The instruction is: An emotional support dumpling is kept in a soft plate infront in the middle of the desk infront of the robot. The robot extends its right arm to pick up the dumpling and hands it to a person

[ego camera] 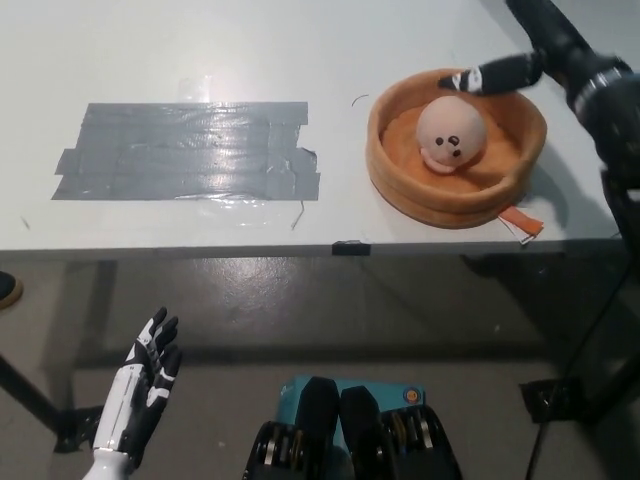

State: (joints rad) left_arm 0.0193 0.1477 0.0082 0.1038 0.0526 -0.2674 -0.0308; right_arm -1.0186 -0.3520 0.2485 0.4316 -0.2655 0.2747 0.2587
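A pale pink plush dumpling [451, 130] with a small dark face lies inside a soft orange plate [400, 180] on the right part of the white desk. My black right hand [535, 55] hovers over the plate's far rim, just above and behind the dumpling. It is open, with fingers spread; one fingertip [455, 81] reaches out over the rim near the dumpling's top. Nothing is held. My white left hand [143, 385] rests open below the desk edge at the lower left.
A wide patch of grey tape [190, 150] covers the desk's left middle. An orange tag [522, 221] sticks out from the plate at the desk's front edge [300, 250]. Dark stand legs [560, 400] are on the floor at lower right.
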